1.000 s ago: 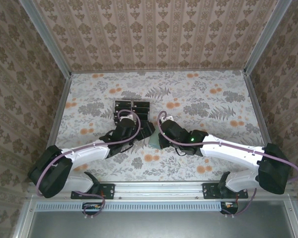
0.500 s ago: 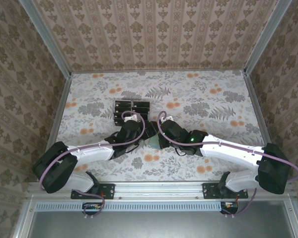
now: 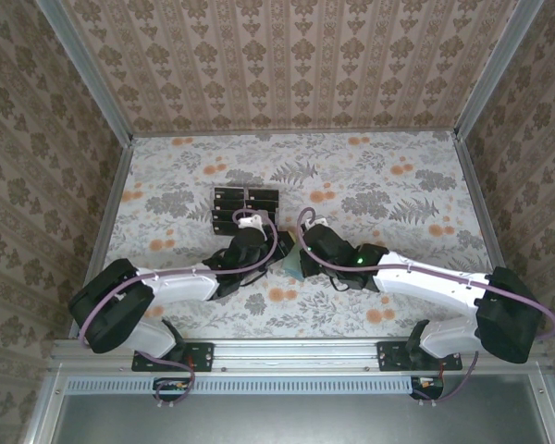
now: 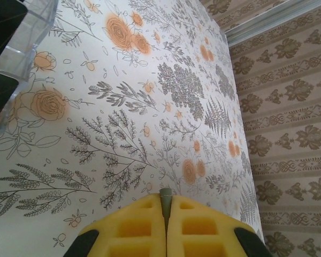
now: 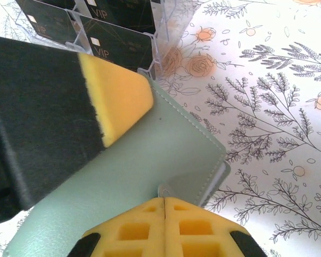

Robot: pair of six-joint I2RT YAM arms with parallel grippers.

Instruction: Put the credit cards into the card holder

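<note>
Both arms had the card holder (image 5: 155,150) at once, and that was where it could have gone wrong. The right end effector (image 5: 165,202) was clamped shut on the wallet's near edge, at the bottom of the right wrist frame, with only a thin bite of it between the yellow pads. The left end effector (image 4: 165,206) was closed too, pinching a sliver of grey-green material at the bottom centre of its own frame.

If the arms pulled apart unevenly, I judged that shallow bite on soft material could slip, and the wallet would flop back onto the floral desk (image 4: 123,107). If either pinch had caught both flaps together, it wouldn't open at all.

The clear plastic rack (image 5: 158,32) stood just beside the wallet's far corner, upper left of the right wrist frame, so a careless swing could knock it. With both arms busy, one would have to let go to fetch a card, and the wallet might fold shut.

The count was one wallet, in the centre of the overhead frame (image 3: 289,266), and one rack. Of the credit cards (image 5: 117,45) at least three black faces showed in the rack; the full number I couldn't tell. None was in the wallet that I could see.
</note>
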